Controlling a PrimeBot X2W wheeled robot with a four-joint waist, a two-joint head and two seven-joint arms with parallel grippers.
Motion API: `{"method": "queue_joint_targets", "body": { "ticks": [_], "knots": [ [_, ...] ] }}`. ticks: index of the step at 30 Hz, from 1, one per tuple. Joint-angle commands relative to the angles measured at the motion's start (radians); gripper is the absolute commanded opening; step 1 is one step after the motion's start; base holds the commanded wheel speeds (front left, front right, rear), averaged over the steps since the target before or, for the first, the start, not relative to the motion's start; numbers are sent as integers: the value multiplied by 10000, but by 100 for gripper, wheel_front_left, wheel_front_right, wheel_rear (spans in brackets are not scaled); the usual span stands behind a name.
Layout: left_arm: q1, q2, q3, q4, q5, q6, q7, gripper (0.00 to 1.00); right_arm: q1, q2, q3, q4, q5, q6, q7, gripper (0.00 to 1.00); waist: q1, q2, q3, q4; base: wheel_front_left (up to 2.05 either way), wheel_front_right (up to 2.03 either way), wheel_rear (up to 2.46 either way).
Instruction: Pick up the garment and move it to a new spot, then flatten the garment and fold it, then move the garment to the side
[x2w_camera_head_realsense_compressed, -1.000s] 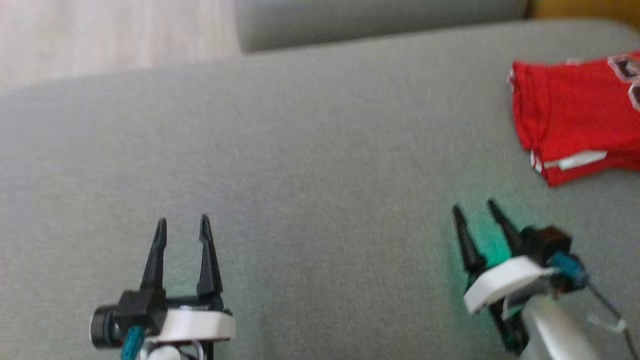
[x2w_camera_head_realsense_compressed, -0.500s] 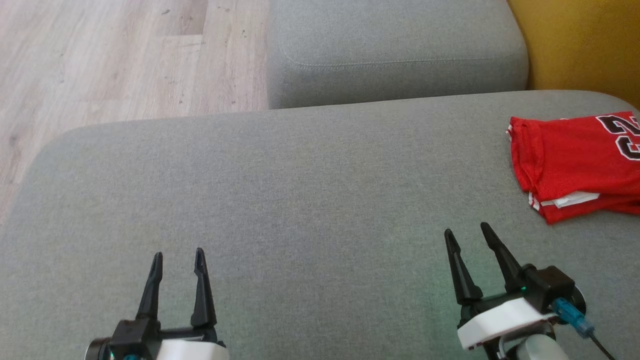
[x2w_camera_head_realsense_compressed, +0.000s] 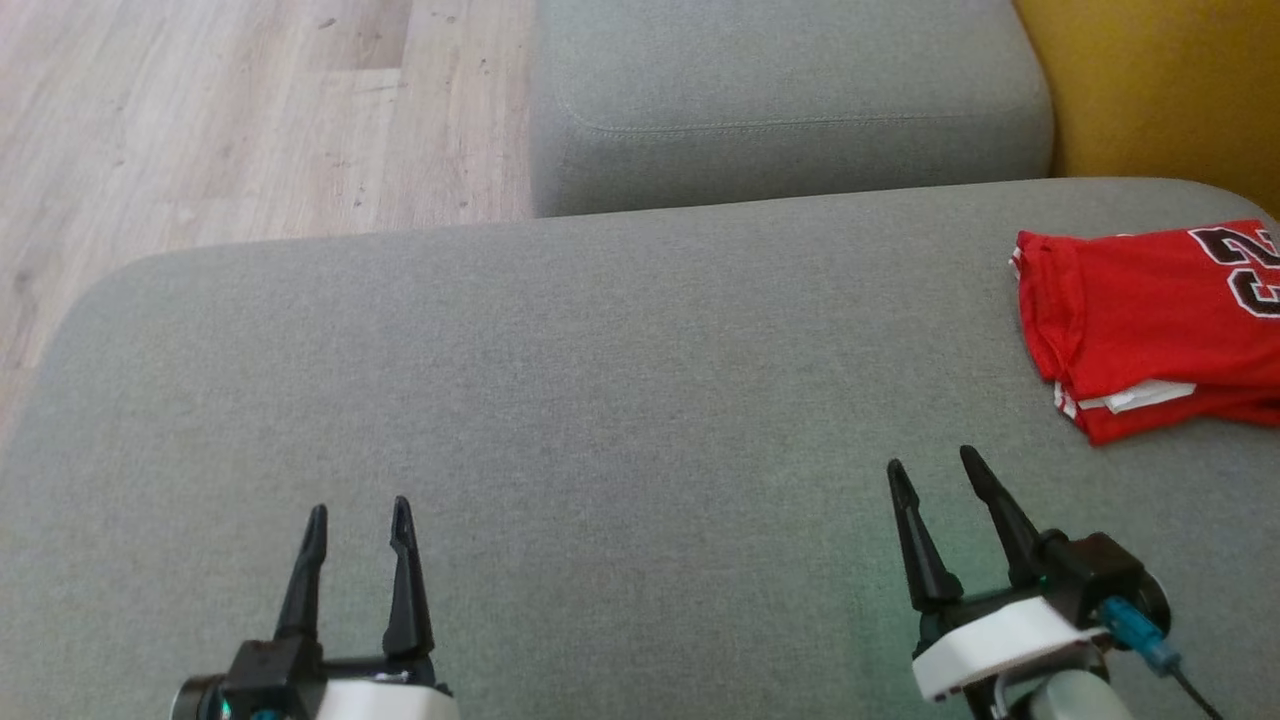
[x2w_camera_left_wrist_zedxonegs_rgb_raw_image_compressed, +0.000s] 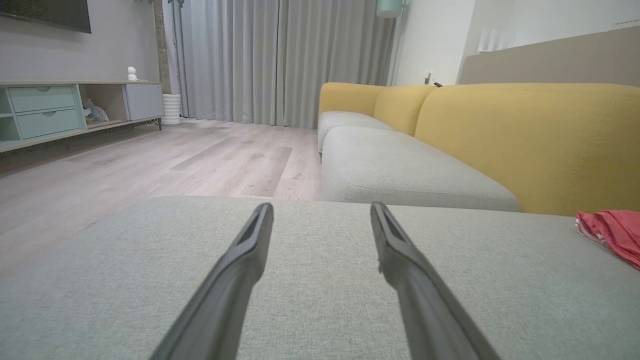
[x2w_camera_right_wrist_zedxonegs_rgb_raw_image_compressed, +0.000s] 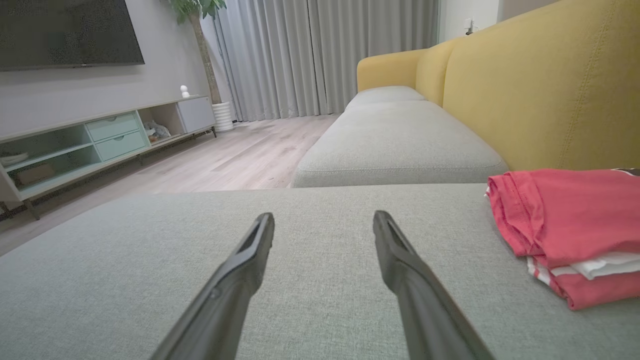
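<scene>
Fingers (x2w_camera_head_realsense_compressed: 405, 590): both pairs spread wide, nothing held.
Left gripper (x2w_camera_head_realsense_compressed: 359, 506), right gripper (x2w_camera_head_realsense_compressed: 930, 458): low over the near edge of the grey cushion (x2w_camera_head_realsense_compressed: 600, 400), clear of any cloth.
Garment (x2w_camera_head_realsense_compressed: 1140, 320): red, folded flat, black numerals up, on the cushion's far right end, near the right gripper, not touching.
Step, as judged: folding looks done, garment set aside; arms to pull clear.
Advice: draw the right gripper back over the cushion's bare middle, away from the folded edge, so no layer snags.
</scene>
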Motion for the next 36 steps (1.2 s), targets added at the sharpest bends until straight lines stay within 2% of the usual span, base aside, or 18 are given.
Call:
{"method": "queue_joint_targets", "body": {
  "ticks": [1,2,5,36],
  "knots": [
    [-306,-18,340,-275,107,31,-51,100,-456,53,255,-269,-95,-9,-108,100,0,0,-2,-26,0,0,0],
    [1,0,-5,32,40,-3,0,0,4,4,3,39,-21,-2,2,0,0,0,-1,-25,0,0,0],
    [73,0,-21,391,-36,-15,15,0,166,3,7,356,53,-2,16,0,0,0,3,-25,0,0,0],
    [-468,85,575,531,-3745,-551,872,0,-159,-126,-509,116,3997,-4,788,0,0,0,132,-14,0,0,0]
  ]
}}
